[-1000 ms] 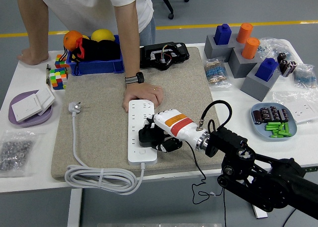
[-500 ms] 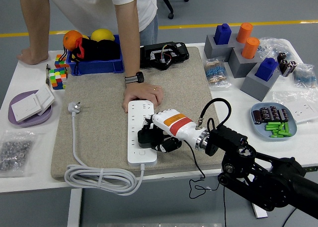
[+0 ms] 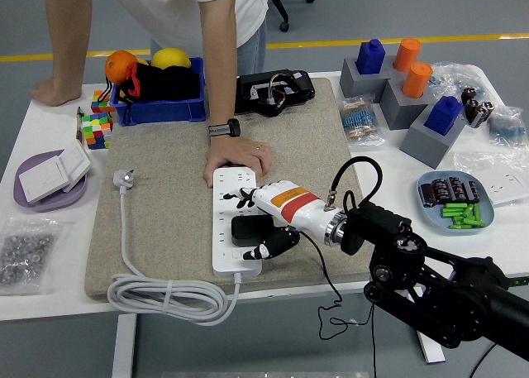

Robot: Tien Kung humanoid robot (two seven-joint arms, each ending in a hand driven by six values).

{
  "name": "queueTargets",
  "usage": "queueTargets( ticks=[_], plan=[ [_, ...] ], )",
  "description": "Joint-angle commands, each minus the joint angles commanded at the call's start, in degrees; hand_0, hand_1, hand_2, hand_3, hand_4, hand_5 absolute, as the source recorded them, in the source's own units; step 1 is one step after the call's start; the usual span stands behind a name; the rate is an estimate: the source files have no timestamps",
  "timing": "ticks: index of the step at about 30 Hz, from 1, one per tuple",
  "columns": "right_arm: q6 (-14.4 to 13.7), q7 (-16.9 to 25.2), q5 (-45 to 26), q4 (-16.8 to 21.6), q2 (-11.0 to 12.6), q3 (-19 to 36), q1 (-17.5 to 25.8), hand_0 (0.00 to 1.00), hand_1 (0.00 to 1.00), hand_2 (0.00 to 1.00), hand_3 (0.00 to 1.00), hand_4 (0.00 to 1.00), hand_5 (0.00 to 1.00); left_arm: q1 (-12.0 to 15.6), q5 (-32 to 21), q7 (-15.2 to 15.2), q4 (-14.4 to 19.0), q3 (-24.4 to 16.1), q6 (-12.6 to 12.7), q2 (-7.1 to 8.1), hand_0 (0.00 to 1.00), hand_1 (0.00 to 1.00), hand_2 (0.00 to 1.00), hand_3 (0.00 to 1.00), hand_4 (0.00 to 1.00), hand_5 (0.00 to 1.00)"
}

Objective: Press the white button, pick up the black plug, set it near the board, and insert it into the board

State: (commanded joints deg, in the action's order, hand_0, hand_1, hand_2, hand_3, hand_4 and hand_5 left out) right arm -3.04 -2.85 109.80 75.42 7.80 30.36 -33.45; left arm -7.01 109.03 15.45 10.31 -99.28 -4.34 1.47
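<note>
The white worktop (image 3: 50,299) carries a beige mat (image 3: 173,188), and on the mat lies the white power strip (image 3: 235,221), which serves as the board in this task. A person stands at the far side; one hand (image 3: 235,156) presses down on the strip's far end and steadies it, the other hand (image 3: 51,91) leans on the worktop at far left.

The robot's right hand (image 3: 263,221) reaches in from the lower right over the strip. The black plug (image 3: 250,228) sits on top of the strip, about the middle of its length. The step in hand looks like the last one, the insertion, or the moment just after it. The fingers are spread: some point toward the far end above the plug, one curls just below it, and none appears to grip it, though at this angle I cannot tell whether a fingertip touches it, nor whether the prongs are fully seated. The left arm is out of view.

If the plug is not home, the next move calls for a straight push down on its top, with the strip kept steady as it is now.

Half a second ago the fingers were curled round the plug and hid most of it; now they have opened and the plug's black top shows plainly. The strip and the person's steadying hand have stayed where they were.
</note>
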Motion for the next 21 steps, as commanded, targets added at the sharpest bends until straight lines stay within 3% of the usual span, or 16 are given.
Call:
queueTargets(
  ticks=[2, 7, 8, 13, 14, 19, 20, 21],
  plan=[
    [0.4, 0.1, -0.3, 1.3, 0.3, 1.5, 0.4, 0.775, 0.793, 0.812, 0.959, 0.998, 0.389, 0.0, 0.0, 0.0, 0.0, 0.0, 0.0, 0.01, 0.825, 0.79, 0.762, 0.795, 0.573, 0.48],
    [0.2, 2.8, -2.5, 4.9, 1.9, 6.8, 2.3, 0.775, 0.793, 0.812, 0.959, 0.998, 0.389, -0.1, -0.4, 0.0, 0.0, 0.2, 0.0, 0.04, 0.825, 0.79, 0.762, 0.795, 0.573, 0.48],
    [0.0, 3.6, -3.3, 5.8, 2.5, 8.2, 2.9, 0.876, 0.857, 0.854, 0.965, 0.998, 0.475, -0.2, -0.5, 0.0, 0.0, 0.2, 0.1, 0.06, 0.825, 0.789, 0.762, 0.795, 0.574, 0.481],
    [0.3, 5.2, -5.5, 9.6, 5.0, 15.0, 5.5, 0.876, 0.857, 0.854, 0.965, 0.998, 0.475, -0.2, -0.4, -0.1, 0.0, 0.1, 0.1, 0.07, 0.825, 0.789, 0.762, 0.795, 0.574, 0.481],
    [0.4, 5.3, -5.9, 10.1, 5.3, 16.1, 6.0, 0.916, 0.9, 0.881, 0.961, 0.998, 0.684, -0.2, -0.4, -0.1, 0.0, 0.0, 0.1, 0.05, 0.825, 0.789, 0.762, 0.795, 0.573, 0.481],
    [2.5, 3.6, -9.5, 12.0, 7.7, 22.4, 9.1, 0.916, 0.9, 0.881, 0.961, 0.998, 0.684, -0.1, -0.9, -0.2, 0.0, -0.3, 0.3, -0.16, 0.825, 0.789, 0.762, 0.795, 0.573, 0.481],
    [3.1, 2.9, -10.3, 12.0, 8.1, 23.5, 9.6, 0.959, 0.945, 0.921, 0.958, 0.998, 0.925, -0.1, -0.9, -0.1, 0.0, -0.3, 0.3, -0.18, 0.825, 0.789, 0.761, 0.795, 0.573, 0.481],
    [3.4, 2.3, -11.0, 12.1, 8.4, 24.6, 10.2, 0.959, 0.945, 0.921, 0.958, 0.998, 0.925, -0.1, -0.9, -0.1, 0.0, -0.4, 0.3, -0.19, 0.825, 0.789, 0.761, 0.795, 0.573, 0.481]
  ],
)
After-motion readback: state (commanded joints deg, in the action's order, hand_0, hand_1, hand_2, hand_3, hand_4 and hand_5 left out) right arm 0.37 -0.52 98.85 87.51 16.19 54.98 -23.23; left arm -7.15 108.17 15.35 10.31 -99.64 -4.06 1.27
